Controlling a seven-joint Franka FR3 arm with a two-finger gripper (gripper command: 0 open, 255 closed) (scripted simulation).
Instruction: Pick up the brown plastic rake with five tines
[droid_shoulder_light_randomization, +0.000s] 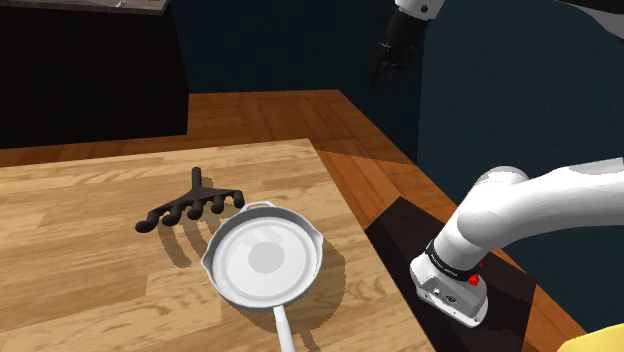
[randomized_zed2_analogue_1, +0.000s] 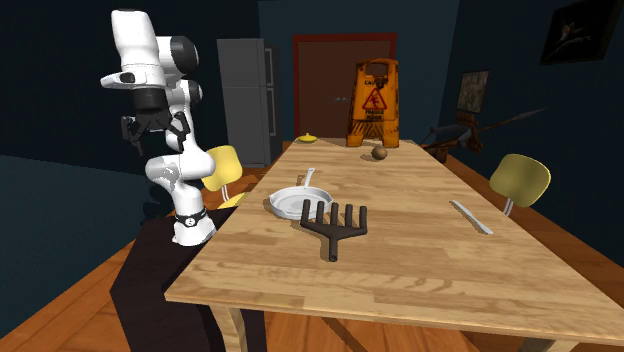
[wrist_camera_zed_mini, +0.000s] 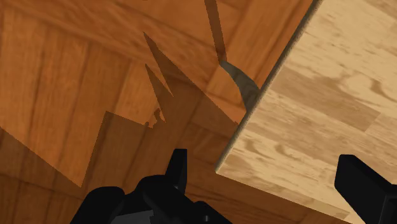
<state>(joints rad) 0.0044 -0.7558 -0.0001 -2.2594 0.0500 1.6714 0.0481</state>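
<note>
Fingers (wrist_camera_zed_mini: 359, 184) stand wide apart, high over the tabletop's (wrist_camera_zed_mini: 318, 114) edge; lower them squarely across the dark rake's (droid_shoulder_light_randomization: 195, 207) handle, clear of the white pan (droid_shoulder_light_randomization: 262, 262).

Shoulder view close, second opposite, sharing table (droid_shoulder_light_randomization: 80, 260)
</note>
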